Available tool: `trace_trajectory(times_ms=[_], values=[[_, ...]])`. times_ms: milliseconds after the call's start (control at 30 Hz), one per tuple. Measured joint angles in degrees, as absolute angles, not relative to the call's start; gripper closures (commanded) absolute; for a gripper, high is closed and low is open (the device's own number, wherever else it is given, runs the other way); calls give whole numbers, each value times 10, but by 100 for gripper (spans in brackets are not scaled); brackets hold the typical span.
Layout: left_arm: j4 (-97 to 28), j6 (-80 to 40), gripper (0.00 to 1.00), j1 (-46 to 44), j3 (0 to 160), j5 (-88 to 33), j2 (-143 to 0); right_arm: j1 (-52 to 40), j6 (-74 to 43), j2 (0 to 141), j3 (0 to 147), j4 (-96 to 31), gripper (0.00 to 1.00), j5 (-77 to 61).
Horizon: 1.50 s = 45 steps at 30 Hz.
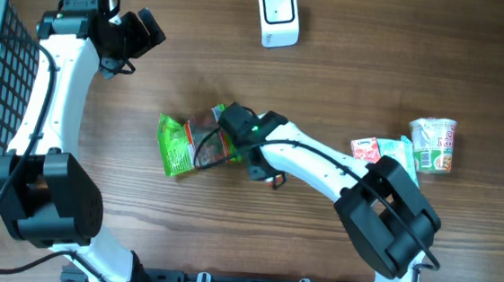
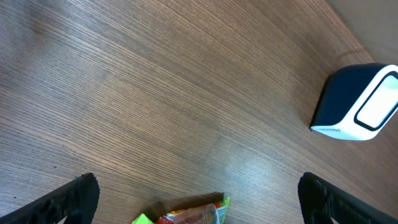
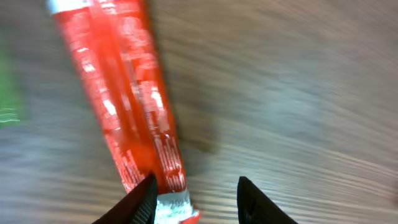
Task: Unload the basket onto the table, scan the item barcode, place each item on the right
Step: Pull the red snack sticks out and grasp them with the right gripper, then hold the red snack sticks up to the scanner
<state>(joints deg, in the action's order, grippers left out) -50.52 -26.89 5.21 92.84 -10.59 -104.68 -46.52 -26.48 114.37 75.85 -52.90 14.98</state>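
A white barcode scanner (image 1: 278, 15) stands at the table's far edge and shows again at the right of the left wrist view as the scanner (image 2: 357, 102). A green and red snack packet (image 1: 180, 144) lies in the middle of the table. My right gripper (image 1: 224, 125) is down over its right end. In the right wrist view the red packet (image 3: 124, 93) runs up from between the half-closed fingers (image 3: 144, 200) of the right gripper (image 3: 196, 199). It touches the left one, and whether it is pinched does not show. My left gripper (image 1: 148, 32) hovers open over bare table.
A wire basket (image 1: 5, 76) stands at the left edge. At the right sit a cup of noodles (image 1: 434, 144) and a small red and white carton (image 1: 368, 150) beside a green pack (image 1: 401, 157).
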Motion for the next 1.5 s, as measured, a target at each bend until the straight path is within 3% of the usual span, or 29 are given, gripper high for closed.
trace_trajectory(times_ms=[133,433,533,667,733,800,900,967,1233,1467,1500], values=[[-505,-269,0,52,928,-106,-1047,-409,-236,1144,758,-538,60,197],[-505,-269,0,52,928,-106,-1047,-271,-18,1100,781,-555,60,31],[-505,-269,0,52,928,-106,-1047,-272,3,1098,735,-502,71,17],[-505,-269,0,52,928,-106,-1047,-272,44,1093,679,-451,71,-10],[-505,-269,0,52,928,-106,-1047,-272,57,1091,676,-445,78,-18],[-505,-269,0,52,928,-106,-1047,-272,63,1091,677,-453,73,-22],[-505,-269,0,52,928,-106,-1047,-272,61,1089,696,-473,56,-25],[-505,-269,0,52,928,-106,-1047,-272,62,1082,701,-479,54,-35],[-505,-269,0,52,928,-106,-1047,-272,76,1078,657,-440,70,-83],[-505,-269,0,52,928,-106,-1047,-272,76,1075,645,-424,66,-75],[-505,-269,0,52,928,-106,-1047,-272,75,1073,640,-423,71,-75]])
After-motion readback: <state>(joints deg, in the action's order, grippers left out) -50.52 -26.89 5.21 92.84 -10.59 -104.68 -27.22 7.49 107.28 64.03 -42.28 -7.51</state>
